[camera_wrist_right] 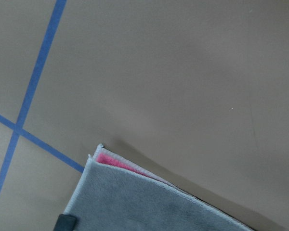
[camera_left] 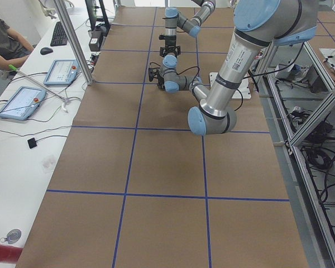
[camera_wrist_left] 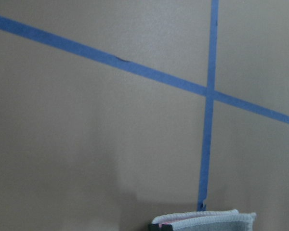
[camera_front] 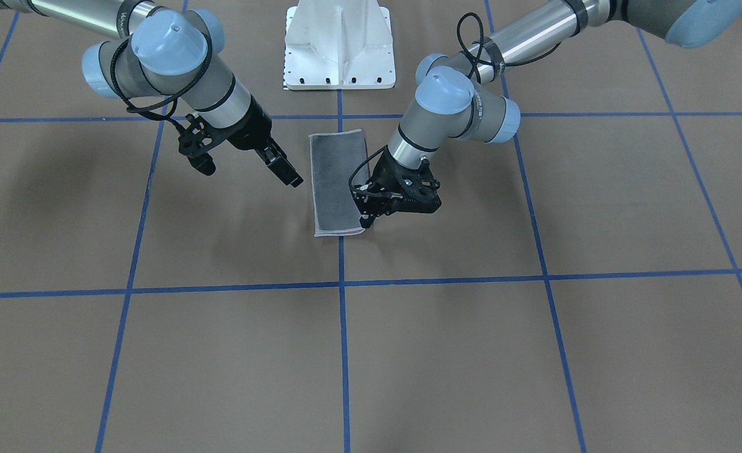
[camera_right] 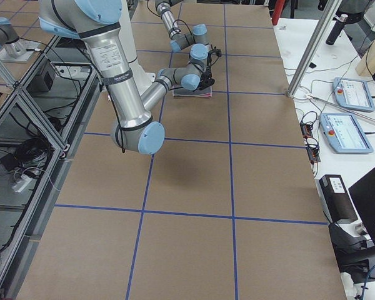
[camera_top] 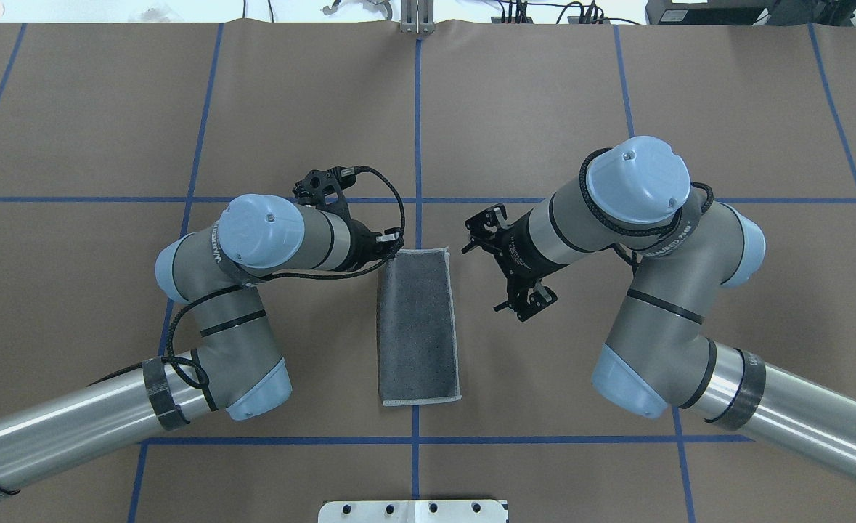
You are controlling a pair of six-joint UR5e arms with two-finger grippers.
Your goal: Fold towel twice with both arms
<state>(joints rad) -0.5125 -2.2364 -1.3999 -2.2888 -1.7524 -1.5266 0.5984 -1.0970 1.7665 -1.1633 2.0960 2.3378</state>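
Towel lies flat on table at centre, long side running away from the robot, straddling the centre tape line. Pedestal base sits behind it on the robot's side. Left gripper is at the towel's far left corner. Right gripper is beside the towel's right long edge. Tablets lie on a side bench beyond the table's far edge.

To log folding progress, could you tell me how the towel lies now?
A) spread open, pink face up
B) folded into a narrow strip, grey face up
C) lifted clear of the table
B: the towel lies flat as a narrow grey strip, with pink showing between its layers.
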